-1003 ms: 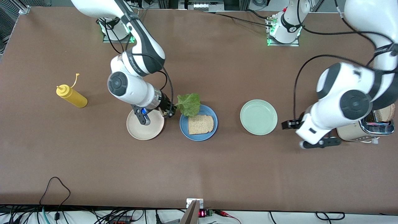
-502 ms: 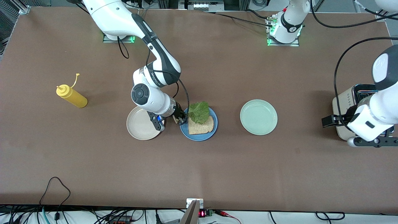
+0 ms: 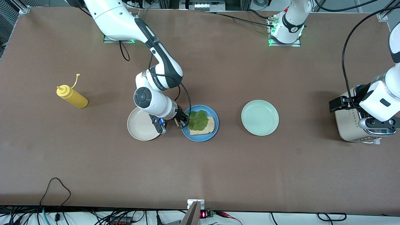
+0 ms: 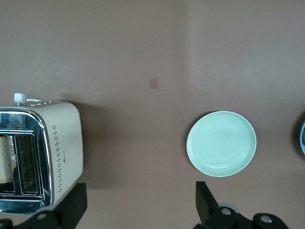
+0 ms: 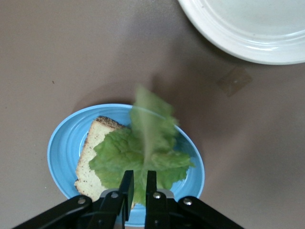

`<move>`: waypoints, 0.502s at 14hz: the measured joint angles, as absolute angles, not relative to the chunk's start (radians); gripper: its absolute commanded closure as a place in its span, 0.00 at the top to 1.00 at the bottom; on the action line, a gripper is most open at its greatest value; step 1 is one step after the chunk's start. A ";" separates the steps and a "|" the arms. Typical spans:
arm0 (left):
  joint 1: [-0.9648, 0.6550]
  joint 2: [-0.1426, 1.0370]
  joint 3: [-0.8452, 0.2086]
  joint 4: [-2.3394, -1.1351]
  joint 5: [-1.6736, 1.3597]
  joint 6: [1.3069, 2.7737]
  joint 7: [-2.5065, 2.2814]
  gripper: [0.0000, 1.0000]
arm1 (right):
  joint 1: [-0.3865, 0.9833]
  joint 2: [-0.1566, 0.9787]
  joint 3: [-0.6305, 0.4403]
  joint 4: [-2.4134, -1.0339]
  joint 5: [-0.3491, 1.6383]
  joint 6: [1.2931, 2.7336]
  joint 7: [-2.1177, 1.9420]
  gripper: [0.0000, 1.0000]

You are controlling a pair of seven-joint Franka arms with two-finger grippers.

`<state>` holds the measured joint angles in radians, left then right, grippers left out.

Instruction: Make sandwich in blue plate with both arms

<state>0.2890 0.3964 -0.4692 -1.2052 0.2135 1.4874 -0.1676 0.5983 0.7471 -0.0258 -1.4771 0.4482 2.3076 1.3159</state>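
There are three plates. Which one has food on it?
The blue plate, the middle of the three. It holds a bread slice with a lettuce leaf on top; the beige plate and pale green plate hold nothing.

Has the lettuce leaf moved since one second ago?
Yes. The lettuce leaf has come down from the blue plate's rim nearest the robots' bases and now lies on the bread slice in that plate, its stem between the right end effector's fingers.

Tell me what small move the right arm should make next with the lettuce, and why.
Probably let go fully and lift straight up. The lettuce leaf already lies on the bread slice in the blue plate, and the right gripper has its jaws nearly together on the leaf's stem end. The left gripper hangs open over the toaster, which holds another slice.
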 measured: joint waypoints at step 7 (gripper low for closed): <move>0.265 0.401 -0.429 -1.208 0.201 1.496 -0.158 1.00 | 0.598 0.776 -0.034 -1.435 0.442 2.308 1.312 1.00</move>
